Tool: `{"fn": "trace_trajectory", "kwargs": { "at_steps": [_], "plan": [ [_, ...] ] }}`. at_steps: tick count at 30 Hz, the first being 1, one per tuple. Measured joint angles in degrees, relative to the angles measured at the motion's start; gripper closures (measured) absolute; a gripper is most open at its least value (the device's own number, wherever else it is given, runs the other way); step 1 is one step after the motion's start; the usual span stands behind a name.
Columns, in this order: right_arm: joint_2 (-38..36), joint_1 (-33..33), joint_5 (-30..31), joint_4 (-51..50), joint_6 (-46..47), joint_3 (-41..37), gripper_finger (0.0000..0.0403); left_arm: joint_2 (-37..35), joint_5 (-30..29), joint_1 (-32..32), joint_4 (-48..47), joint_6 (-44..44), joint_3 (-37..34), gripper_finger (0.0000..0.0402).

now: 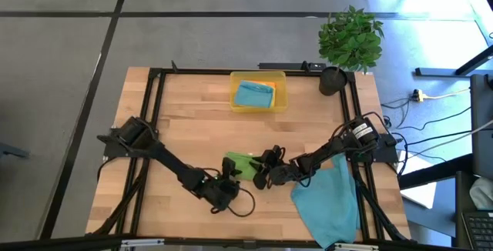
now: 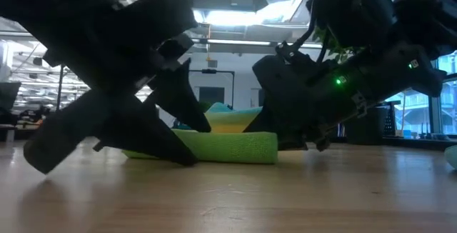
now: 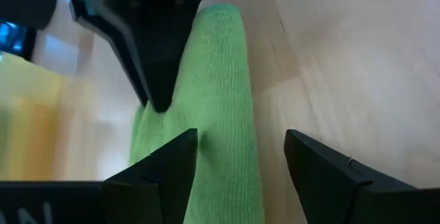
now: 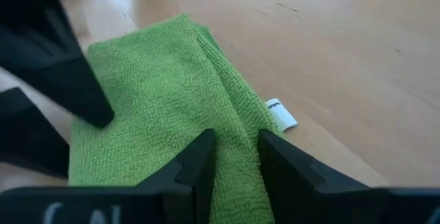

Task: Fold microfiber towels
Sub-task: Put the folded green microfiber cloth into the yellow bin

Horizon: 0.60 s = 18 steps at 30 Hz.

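Observation:
A green towel (image 1: pixel 240 163), folded into a narrow pad, lies flat on the wooden table between my two grippers; it also shows in the low view (image 2: pixel 235 147). My left gripper (image 3: pixel 240 157) is open. One of its fingers is over the towel and the other is over bare wood beside the towel's long edge. My right gripper (image 4: pixel 237 152) is part open over the towel's folded edge, next to a white label (image 4: pixel 282 114). A teal towel (image 1: pixel 330 197) lies spread out at the near right. My left gripper has one fingertip (image 4: pixel 100 114) low over the towel's top; I cannot tell whether it touches. My right gripper has the raised folded edge (image 4: pixel 237 124) of the green towel between its two parted fingers, which slant down and lie along the fold. The towel rests on the table.
A translucent yellow tray (image 1: pixel 279 89) at the far middle holds a teal and an orange cloth. A potted plant (image 1: pixel 350 39) stands at the far right corner. Bare wood lies to the left and in the middle of the table.

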Motion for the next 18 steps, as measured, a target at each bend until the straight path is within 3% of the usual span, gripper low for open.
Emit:
{"fn": "trace_trajectory", "kwargs": {
  "at_steps": [5, 13, 18],
  "plan": [
    [0.0, -0.76, -1.7, 0.07, 1.66, 0.08, 0.0287, 3.57, -3.17, 0.04, -4.64, 0.51, 4.11, 0.019],
    [0.0, -0.87, -2.49, -0.08, 1.68, 0.09, 0.0287, 4.42, -9.15, 1.25, -5.63, 0.44, 4.47, 0.0193],
    [0.0, -0.86, -2.65, -0.15, 1.85, 0.07, 0.0287, 4.41, -8.0, 2.16, -7.19, 0.25, 4.47, 0.0214]
  ]
}}
